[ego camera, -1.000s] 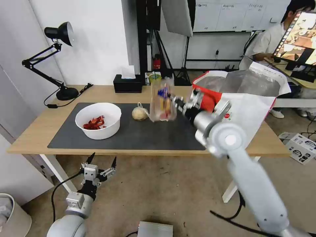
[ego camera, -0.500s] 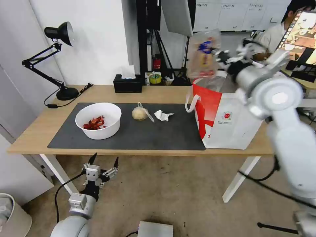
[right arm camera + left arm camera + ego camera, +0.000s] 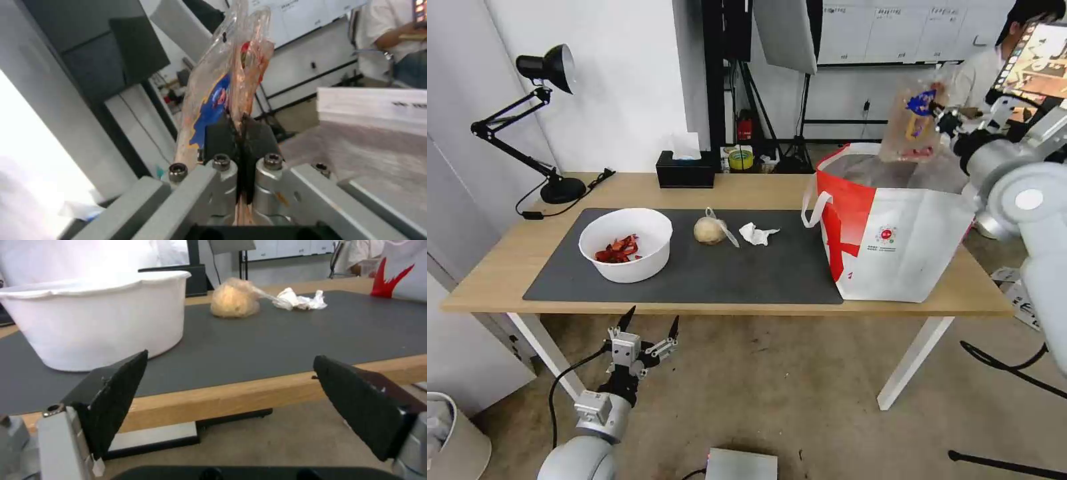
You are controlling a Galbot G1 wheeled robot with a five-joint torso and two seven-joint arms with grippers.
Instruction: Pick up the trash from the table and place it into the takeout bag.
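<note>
While right gripper (image 3: 946, 123) jaws pinch clear plastic packet (image 3: 917, 123) above takeout bag (image 3: 894, 227) rim, left gripper (image 3: 650, 325) jaws spread.

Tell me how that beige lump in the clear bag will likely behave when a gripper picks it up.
The beige lump in clear bag looks rounded, so a push may roll it across the mat. Its film looks thin and loose, with a twisted tail toward the crumpled white tissue; pinching that tail would probably let the lump dangle. It seems light.
</note>
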